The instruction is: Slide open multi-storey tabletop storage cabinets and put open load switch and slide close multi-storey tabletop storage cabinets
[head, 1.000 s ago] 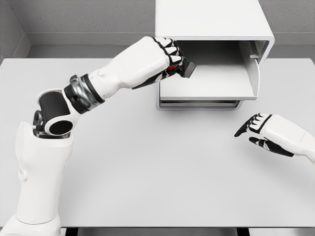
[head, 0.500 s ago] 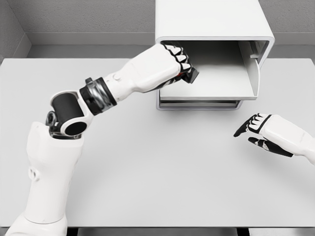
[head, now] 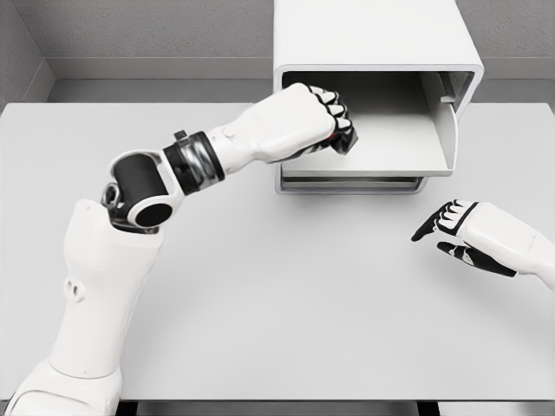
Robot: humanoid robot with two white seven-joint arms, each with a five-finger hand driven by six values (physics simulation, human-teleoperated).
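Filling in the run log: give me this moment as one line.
left hand: shut on dark load switch | over open white cabinet drawer | right hand: open, idle above grey table

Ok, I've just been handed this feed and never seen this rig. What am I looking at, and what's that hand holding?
You see a simulated scene from a camera on the robot's head, looking down at a grey table. At the back stands a white cabinet with its drawer slid open. The left hand reaches over the drawer, fingers curled around a small dark switch, mostly hidden in its grip. The right hand is at the right with fingers relaxed, holding nothing.
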